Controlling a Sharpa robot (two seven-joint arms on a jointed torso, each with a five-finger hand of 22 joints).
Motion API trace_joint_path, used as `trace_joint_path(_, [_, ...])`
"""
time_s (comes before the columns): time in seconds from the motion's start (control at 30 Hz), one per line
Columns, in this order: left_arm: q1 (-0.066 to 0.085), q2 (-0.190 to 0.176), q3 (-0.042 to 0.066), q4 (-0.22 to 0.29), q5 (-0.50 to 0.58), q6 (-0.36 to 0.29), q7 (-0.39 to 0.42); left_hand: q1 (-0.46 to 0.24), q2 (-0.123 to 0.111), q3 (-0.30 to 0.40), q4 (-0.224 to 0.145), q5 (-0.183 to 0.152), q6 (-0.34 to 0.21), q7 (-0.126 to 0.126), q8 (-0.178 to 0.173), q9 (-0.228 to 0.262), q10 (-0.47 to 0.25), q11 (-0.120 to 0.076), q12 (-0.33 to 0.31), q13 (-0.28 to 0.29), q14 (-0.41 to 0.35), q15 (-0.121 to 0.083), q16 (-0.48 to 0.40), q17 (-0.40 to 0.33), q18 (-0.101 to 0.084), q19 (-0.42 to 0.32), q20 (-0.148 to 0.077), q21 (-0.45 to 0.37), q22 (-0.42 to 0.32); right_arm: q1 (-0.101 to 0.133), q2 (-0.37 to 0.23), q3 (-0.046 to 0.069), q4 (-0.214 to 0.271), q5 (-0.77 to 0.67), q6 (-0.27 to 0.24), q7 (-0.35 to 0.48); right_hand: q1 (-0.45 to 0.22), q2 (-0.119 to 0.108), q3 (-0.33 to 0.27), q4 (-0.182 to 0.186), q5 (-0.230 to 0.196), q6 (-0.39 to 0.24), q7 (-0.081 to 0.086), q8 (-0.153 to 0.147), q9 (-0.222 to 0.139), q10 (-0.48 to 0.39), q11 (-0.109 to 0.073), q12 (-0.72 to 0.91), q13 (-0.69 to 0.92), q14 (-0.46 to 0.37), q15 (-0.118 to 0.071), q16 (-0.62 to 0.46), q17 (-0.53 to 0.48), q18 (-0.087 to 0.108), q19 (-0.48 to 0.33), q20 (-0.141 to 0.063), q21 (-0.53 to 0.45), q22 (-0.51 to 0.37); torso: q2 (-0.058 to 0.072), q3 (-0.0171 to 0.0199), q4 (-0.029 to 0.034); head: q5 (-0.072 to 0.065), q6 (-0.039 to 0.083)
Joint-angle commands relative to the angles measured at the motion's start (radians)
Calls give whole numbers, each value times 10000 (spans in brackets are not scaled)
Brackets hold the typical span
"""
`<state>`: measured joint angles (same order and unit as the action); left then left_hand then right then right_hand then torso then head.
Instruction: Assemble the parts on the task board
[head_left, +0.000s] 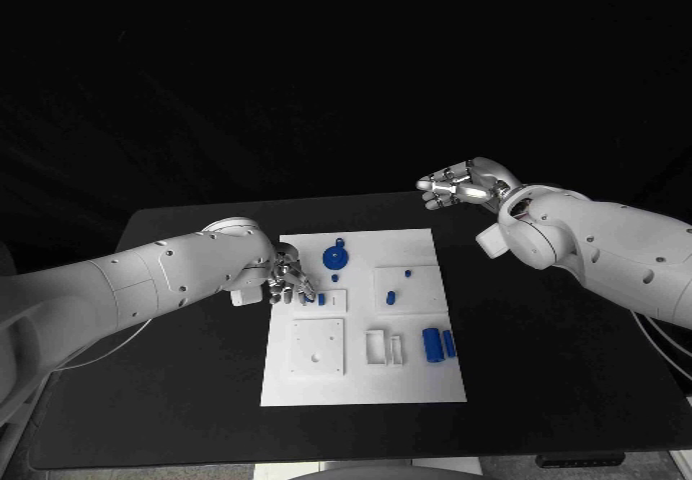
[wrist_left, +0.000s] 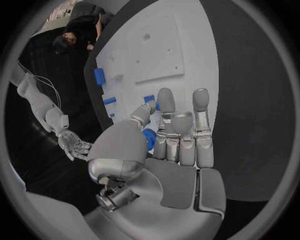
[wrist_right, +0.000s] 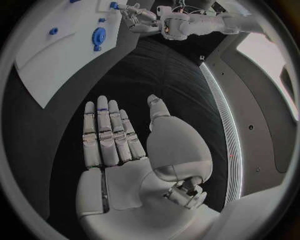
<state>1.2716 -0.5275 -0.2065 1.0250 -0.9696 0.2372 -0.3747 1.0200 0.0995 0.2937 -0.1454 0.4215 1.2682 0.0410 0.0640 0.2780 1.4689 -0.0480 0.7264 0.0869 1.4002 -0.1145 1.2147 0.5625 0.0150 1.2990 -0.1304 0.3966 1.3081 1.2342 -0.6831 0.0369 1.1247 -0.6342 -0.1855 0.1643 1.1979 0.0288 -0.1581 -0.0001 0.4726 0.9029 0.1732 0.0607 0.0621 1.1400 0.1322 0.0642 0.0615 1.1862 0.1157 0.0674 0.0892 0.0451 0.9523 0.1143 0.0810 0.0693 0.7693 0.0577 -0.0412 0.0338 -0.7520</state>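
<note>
Head view, nearest first: the task board (head_left: 364, 385) lies mid-table, loose blue parts (head_left: 438, 344) at its four o'clock. At nine o'clock the left hand (head_left: 284, 282) pinches a blue part (wrist_left: 149, 139), probably to seat it. Farthest, at one o'clock, the right hand (head_left: 462, 185) waits, fingers side by side, empty.

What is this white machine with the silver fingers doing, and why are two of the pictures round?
It is a robot with two white arms and silver hands, working at a black table. One picture comes from a camera on its head, looking down. The round ones come from cameras on its wrists, just behind each hand. On the table lies a white board with small blue parts on it, such as a round blue wheel. The left hand is at the board's edge, holding a small blue piece between thumb and fingers. The right hand is held up beyond the board, open and holding nothing.
</note>
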Motion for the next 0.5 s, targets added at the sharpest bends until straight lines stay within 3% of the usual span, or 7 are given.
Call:
trace_joint_path(0.03, [0, -40, 3, 43, 16, 97, 80, 69, 14, 1290, -1273, 93, 388, -358, 32, 106, 469, -302, 37, -43, 56, -28, 44, 57, 76, -67, -26, 65, 202, -5, -1, 5, 12, -18, 168, 50, -50, 8, 0, -60, 32, -78, -15, -11, -12, -45, 1, -31, -9, -63, 13, -52, -13, -77, -55, 22, -10, -17, -3, -3, 5, 1, -4])
trace_joint_path(0.5, [1, -232, 4, 97, -372, 426, -30, 68, -76, 1373, -1320, 392, 439, -389, 31, 402, 468, -357, 129, -110, 116, -53, 144, 281, 65, -93, -51, 200, 200, -5, -14, 5, 17, -21, 165, 52, -53, 3, 2, -67, 74, -84, -17, -12, -12, -47, 1, -31, -9, -63, 14, -51, -14, -76, -54, 20, -9, -16, 2, -13, 12, -2, -30])
